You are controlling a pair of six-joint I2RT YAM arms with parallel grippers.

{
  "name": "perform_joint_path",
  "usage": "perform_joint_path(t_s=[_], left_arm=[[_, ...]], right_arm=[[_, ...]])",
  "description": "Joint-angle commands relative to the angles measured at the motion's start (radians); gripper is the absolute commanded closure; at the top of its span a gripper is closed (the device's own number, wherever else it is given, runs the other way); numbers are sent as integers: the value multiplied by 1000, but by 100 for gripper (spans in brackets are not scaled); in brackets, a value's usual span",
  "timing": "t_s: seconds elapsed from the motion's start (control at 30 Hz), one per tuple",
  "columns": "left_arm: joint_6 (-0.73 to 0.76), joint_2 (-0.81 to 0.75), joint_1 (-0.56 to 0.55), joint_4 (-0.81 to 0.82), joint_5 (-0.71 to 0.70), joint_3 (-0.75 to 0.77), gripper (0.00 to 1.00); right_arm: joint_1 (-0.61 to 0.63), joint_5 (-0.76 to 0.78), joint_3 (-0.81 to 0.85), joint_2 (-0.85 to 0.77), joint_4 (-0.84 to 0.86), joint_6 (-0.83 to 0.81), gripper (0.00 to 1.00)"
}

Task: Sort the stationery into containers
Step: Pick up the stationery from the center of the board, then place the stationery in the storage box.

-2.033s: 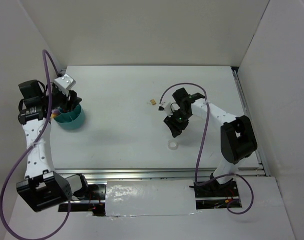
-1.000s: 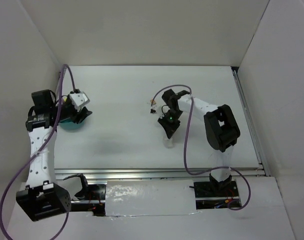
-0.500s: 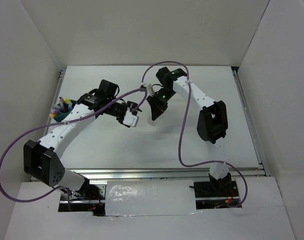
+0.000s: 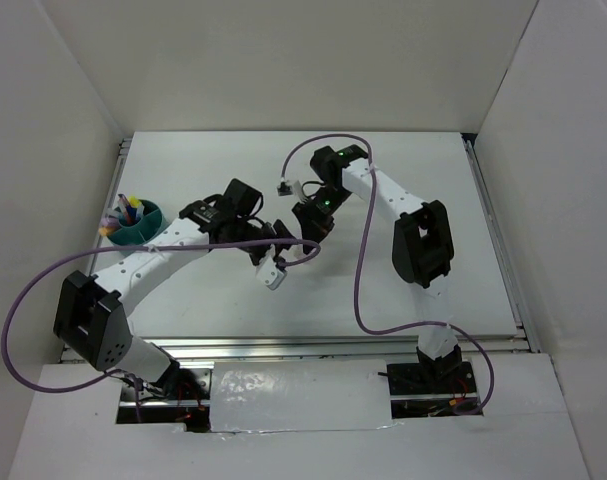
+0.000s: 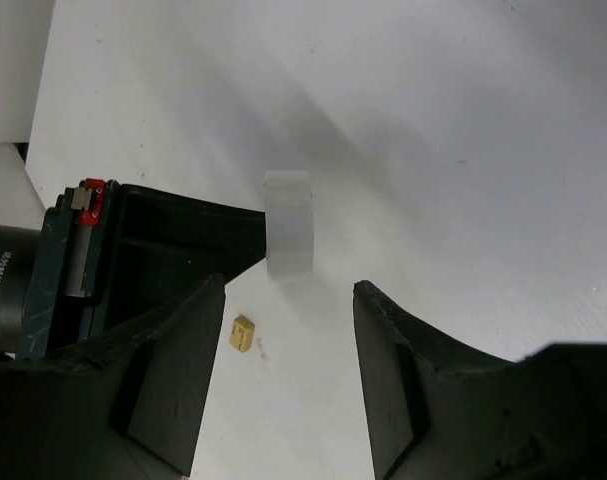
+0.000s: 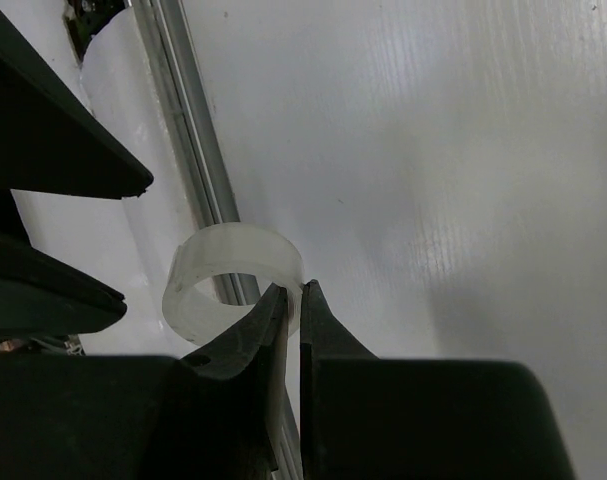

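My right gripper (image 6: 293, 290) is shut on the wall of the clear tape ring (image 6: 233, 285) and holds it off the table. In the top view the right gripper (image 4: 311, 222) is at the table's middle. My left gripper (image 4: 286, 236) faces it from the left, open and empty. In the left wrist view the open left gripper (image 5: 288, 290) points at the held tape ring (image 5: 289, 238), with the tan eraser (image 5: 242, 332) on the table below, near the left finger. The teal cup (image 4: 135, 228) at the far left holds several pens and markers.
White walls enclose the table on three sides. A metal rail (image 4: 323, 345) runs along the near edge. Purple cables loop over both arms. The right arm's elbow (image 4: 420, 245) stands right of centre.
My left arm has swung from the teal cup to the table's middle. My right gripper has taken the tape ring from the front and carried it back-left, meeting the left gripper.
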Motion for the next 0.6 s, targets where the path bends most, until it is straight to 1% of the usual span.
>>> perform_joint_path(t_s=[0.0,0.2,0.37,0.57], left_arm=[[102,4,-12,26,14,3,33],[84,4,-26,105,2,-26,31],[108,24,-29,59,14,-11,32],[100,36,-26,11,22,0,35]], right_arm=[[18,-43,10,-53,-120,-29,100],[36,-52,18,-55,-120,-37,100],[36,-64,43,-50,-120,-43,100],[36,-78,63,-44,-117,-46,100]])
